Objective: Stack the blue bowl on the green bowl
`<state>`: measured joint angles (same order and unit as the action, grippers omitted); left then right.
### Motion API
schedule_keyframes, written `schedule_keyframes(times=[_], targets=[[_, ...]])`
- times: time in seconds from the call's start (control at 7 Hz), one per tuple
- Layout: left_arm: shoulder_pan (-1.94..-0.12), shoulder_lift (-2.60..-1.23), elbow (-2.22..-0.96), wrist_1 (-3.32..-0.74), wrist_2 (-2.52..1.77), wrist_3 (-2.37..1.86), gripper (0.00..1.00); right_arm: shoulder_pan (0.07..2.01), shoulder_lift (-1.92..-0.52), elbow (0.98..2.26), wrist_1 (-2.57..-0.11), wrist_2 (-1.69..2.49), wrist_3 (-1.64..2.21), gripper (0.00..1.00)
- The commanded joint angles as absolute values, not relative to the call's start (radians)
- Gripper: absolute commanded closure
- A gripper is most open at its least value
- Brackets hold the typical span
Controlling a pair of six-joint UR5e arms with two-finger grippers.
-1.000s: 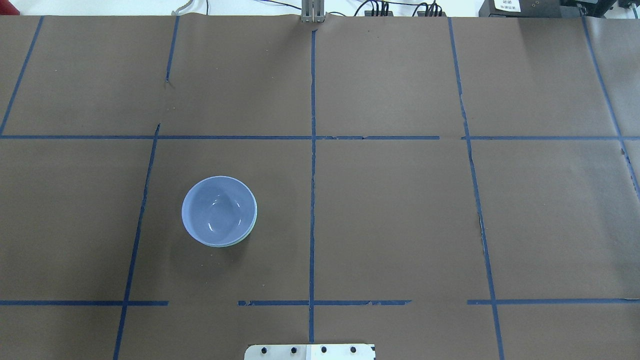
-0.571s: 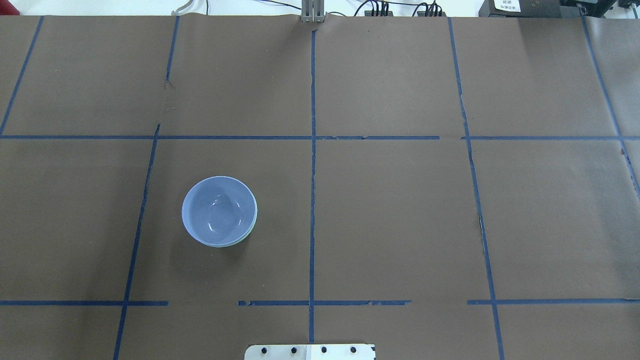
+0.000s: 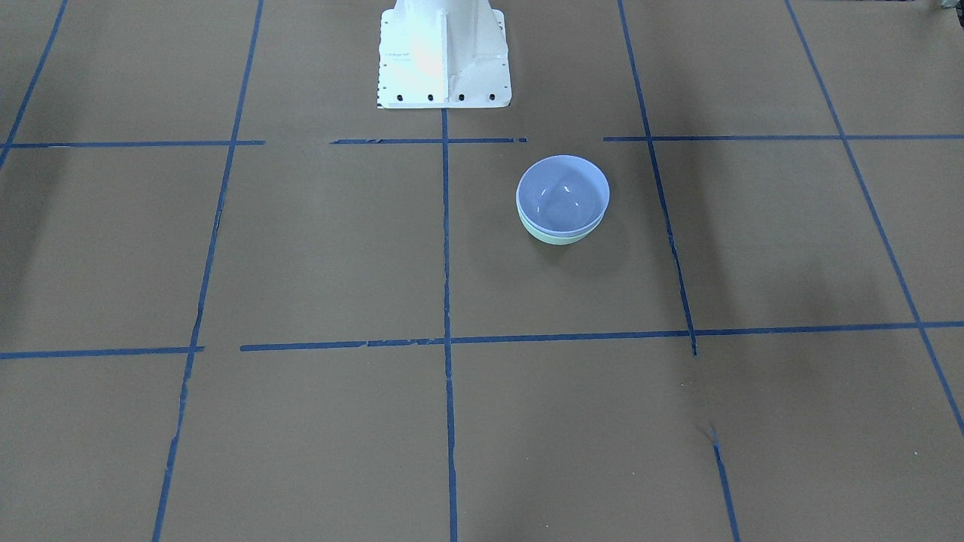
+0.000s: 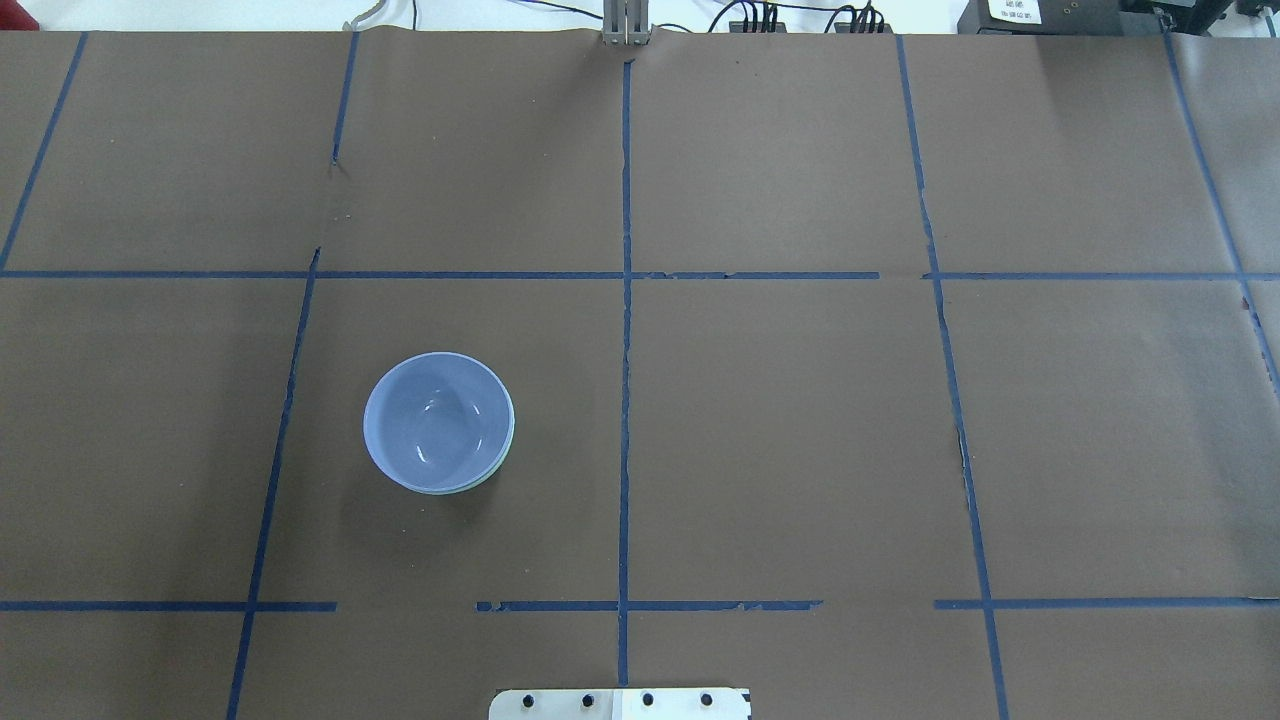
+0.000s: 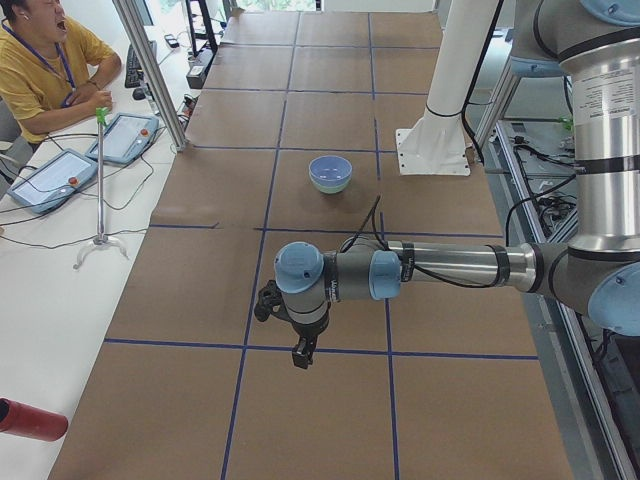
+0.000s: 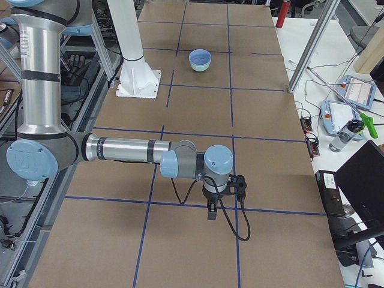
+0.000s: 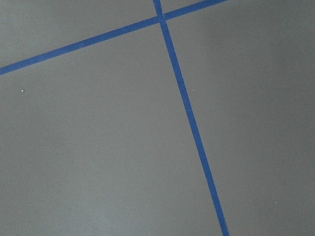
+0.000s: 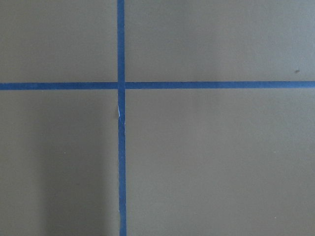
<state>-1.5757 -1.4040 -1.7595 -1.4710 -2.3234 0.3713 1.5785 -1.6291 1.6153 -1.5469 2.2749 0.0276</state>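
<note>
The blue bowl point(image 4: 438, 418) sits nested inside the green bowl point(image 4: 499, 468) on the brown table, left of centre in the overhead view. Only a thin mint edge of the green bowl shows there. In the front-facing view the blue bowl point(image 3: 562, 194) rests in the green bowl point(image 3: 557, 237). No gripper is near the bowls. My left gripper point(image 5: 298, 355) hangs over the table's left end, far from the bowls, and I cannot tell whether it is open or shut. My right gripper point(image 6: 211, 213) hangs over the right end, and I cannot tell its state either. Both wrist views show only paper and tape.
Blue tape lines point(image 4: 625, 400) divide the brown paper into squares. The white robot pedestal point(image 3: 443, 53) stands at the near edge. An operator point(image 5: 40, 60) sits by teach pendants point(image 5: 60, 178) beyond the far edge, next to a metal post point(image 5: 150, 70).
</note>
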Motion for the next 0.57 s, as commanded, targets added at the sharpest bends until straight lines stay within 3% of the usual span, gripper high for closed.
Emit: schedule_keyframes(times=[0.0,0.43], targets=[[-1.575,-1.401,-1.770,-1.474,-2.325,0.374,0.00,1.578,-1.629,1.615,-1.546,2.275,0.028,0.00],[-1.575,-1.402,-1.775,-1.474,-2.324,0.374,0.00,1.578,-1.629,1.615,-1.548,2.275,0.028,0.00]])
